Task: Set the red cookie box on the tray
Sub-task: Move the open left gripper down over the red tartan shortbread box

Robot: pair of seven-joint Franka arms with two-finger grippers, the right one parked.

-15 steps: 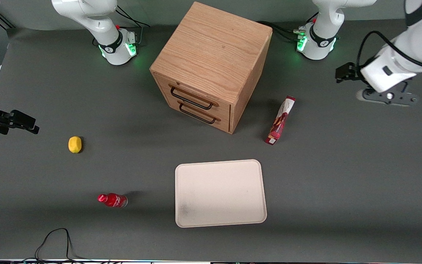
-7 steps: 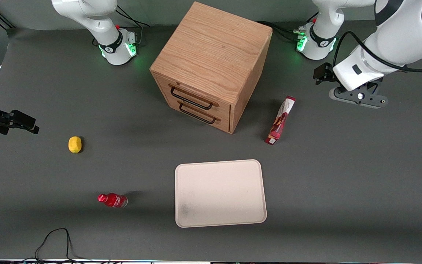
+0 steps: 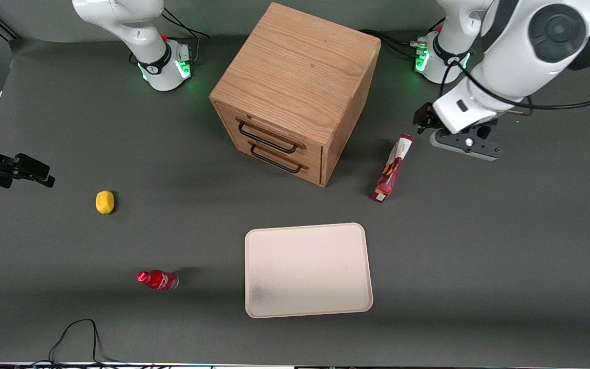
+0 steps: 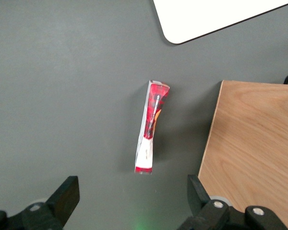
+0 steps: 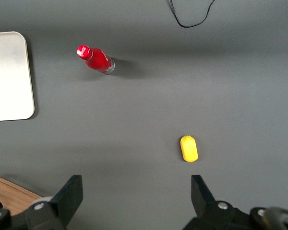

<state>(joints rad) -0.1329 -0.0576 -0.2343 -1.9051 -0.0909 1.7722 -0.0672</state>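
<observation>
The red cookie box [image 3: 392, 168] lies on the grey table beside the wooden cabinet, farther from the front camera than the tray [image 3: 308, 269]. The wrist view shows the red cookie box [image 4: 151, 127] lengthwise, with its white label end nearest my fingers and a corner of the tray [image 4: 206, 17] past its other end. My gripper [image 3: 460, 139] hovers above the table beside the box's label end, toward the working arm's end. The gripper [image 4: 132, 196] is open, its fingers [image 4: 67, 195] wide apart with only bare table between them.
The wooden two-drawer cabinet [image 3: 295, 92] stands close beside the box; its top edge [image 4: 254, 153] shows in the wrist view. A small red bottle [image 3: 157, 280] and a yellow lemon [image 3: 104, 202] lie toward the parked arm's end. A black cable [image 3: 77, 335] loops near the front edge.
My gripper has swung in from the working arm's end of the table toward the cookie box. Box, tray and the other things have not moved.
</observation>
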